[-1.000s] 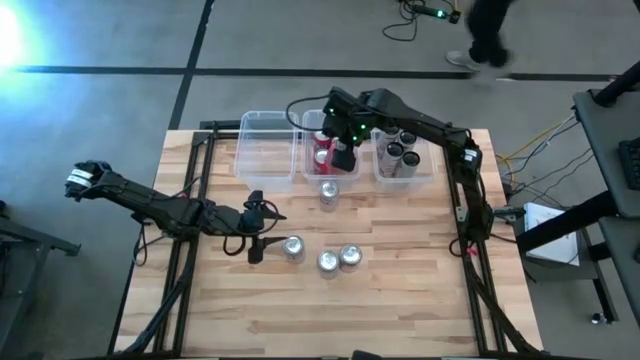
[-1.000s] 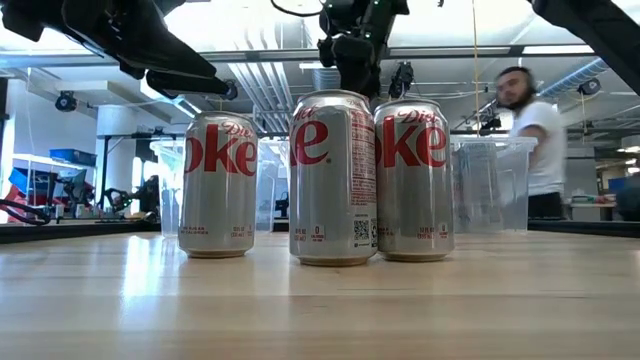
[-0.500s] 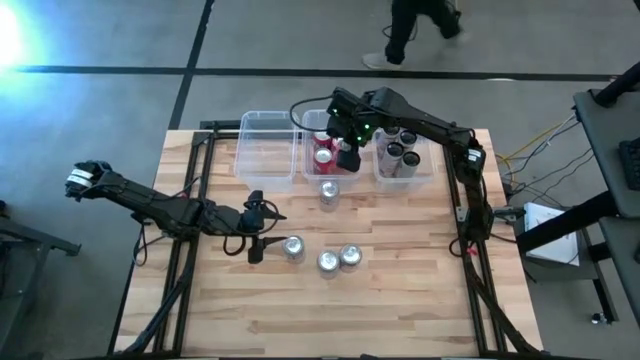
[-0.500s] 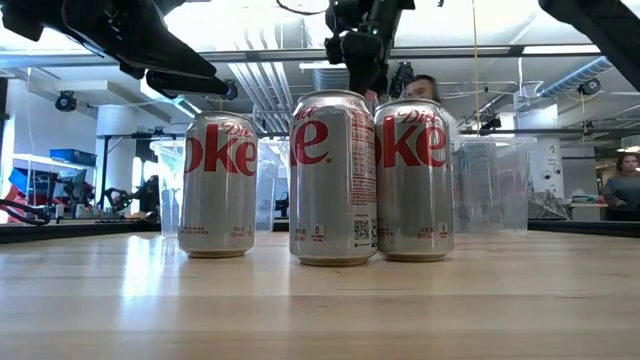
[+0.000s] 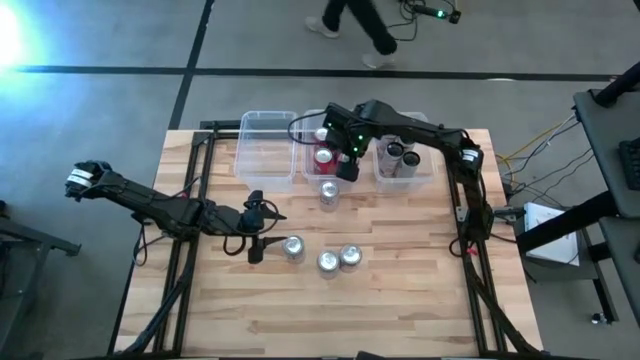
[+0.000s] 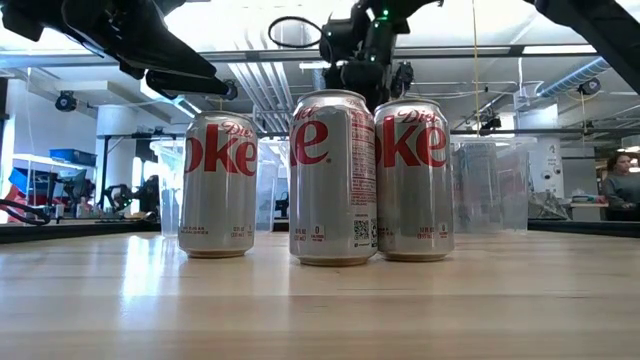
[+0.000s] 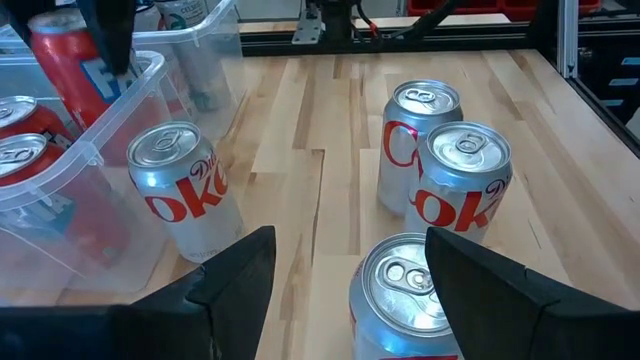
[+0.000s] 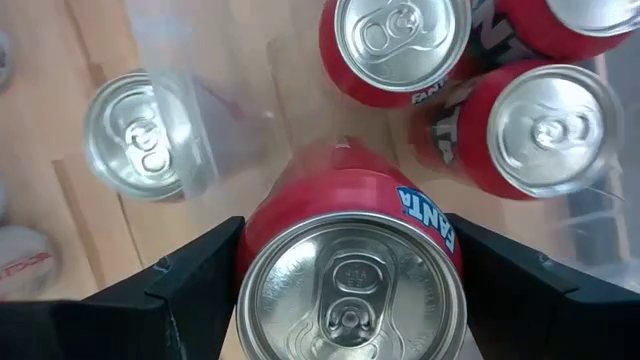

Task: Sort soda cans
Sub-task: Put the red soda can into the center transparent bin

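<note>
Soda cans dominate every view as the sorting is well into its red phase. From the high view, the right gripper [image 5: 347, 165] hangs over the front edge of the middle bin [image 5: 305, 172], where red cans [image 5: 322, 156] already stand, while black cans [image 5: 398, 153] fill the right bin [image 5: 430, 172] and the left bin [image 5: 265, 150] looks bare; four silver cans wait on the table [image 5: 400, 290], one [image 5: 329, 193] just before the middle bin, one [image 5: 292, 248] beside the left gripper [image 5: 255, 243], and a touching pair [image 5: 339, 259] nearby. The low view shows three silver cans [image 6: 333, 178] upright in a row, the arms dark overhead. In the left wrist view, the left gripper [image 7: 350, 290] stands wide open and empty, a silver can [image 7: 400, 295] between its fingers [image 7: 235, 280] but untouched. In the right wrist view, the right gripper [image 8: 345, 285] is clamped on a red can [image 8: 352, 270] held above its three red fellows [image 8: 395, 45] in the bin, with the bin's wall and a silver can [image 8: 140, 135] outside it close below. The risk appears to be that wall: released too near the edge, the held can could catch the rim, tip, or topple its neighbours.
</note>
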Robot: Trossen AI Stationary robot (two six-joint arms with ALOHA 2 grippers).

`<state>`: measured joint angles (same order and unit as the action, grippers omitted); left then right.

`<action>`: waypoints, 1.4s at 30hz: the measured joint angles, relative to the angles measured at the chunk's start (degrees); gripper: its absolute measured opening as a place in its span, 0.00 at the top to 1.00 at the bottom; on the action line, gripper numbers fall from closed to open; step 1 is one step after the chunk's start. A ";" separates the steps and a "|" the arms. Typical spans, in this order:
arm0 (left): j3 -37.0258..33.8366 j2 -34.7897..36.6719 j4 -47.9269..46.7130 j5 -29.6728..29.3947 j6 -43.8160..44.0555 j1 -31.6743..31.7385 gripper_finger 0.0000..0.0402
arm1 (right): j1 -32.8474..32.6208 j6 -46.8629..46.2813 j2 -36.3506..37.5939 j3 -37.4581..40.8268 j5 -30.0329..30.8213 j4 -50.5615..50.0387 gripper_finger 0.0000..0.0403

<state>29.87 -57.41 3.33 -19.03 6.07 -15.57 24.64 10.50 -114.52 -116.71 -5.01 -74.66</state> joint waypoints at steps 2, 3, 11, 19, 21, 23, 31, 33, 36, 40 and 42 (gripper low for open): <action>0.00 0.00 -0.01 0.00 0.04 0.02 0.40 | 0.00 -0.22 -0.08 1.41 0.02 1.63 0.25; 0.00 0.00 -0.01 0.00 0.19 0.00 0.40 | 0.00 -0.46 -0.15 1.95 0.04 2.34 0.25; 0.00 0.00 -0.02 0.00 0.25 0.02 0.40 | 0.13 -0.97 -0.15 5.27 -0.07 5.74 0.25; 0.00 0.00 -0.02 0.00 0.24 0.02 0.40 | 0.28 -1.10 -0.13 10.33 0.24 13.88 0.24; 0.00 0.00 -0.01 0.00 0.24 0.02 0.40 | 0.49 -1.61 -0.13 11.29 0.39 15.38 0.24; 0.00 0.00 -0.01 0.00 0.25 0.00 0.40 | 0.67 -1.66 -0.13 12.05 0.38 16.49 0.24; 0.00 0.00 0.01 -0.02 0.43 0.01 0.40 | 1.62 -1.64 -0.13 12.95 -0.15 18.67 0.20; 0.00 0.00 0.02 -0.05 0.43 0.01 0.40 | 1.75 -1.66 -0.13 12.97 -0.16 19.07 0.19; 0.00 0.00 0.26 -1.63 0.39 0.00 0.40 | 1.76 -1.40 -0.13 12.97 -0.14 19.93 0.19; 0.00 0.00 0.40 -4.31 0.43 0.02 0.40 | 1.77 -0.15 -0.46 12.97 -0.38 20.59 0.20; 0.00 0.00 0.59 -4.46 0.44 0.02 0.40 | 1.90 0.54 -0.91 13.00 -1.44 20.64 0.20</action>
<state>29.87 -57.41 3.92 -23.49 6.51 -15.55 26.55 11.05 -115.44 -103.71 -6.45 -54.02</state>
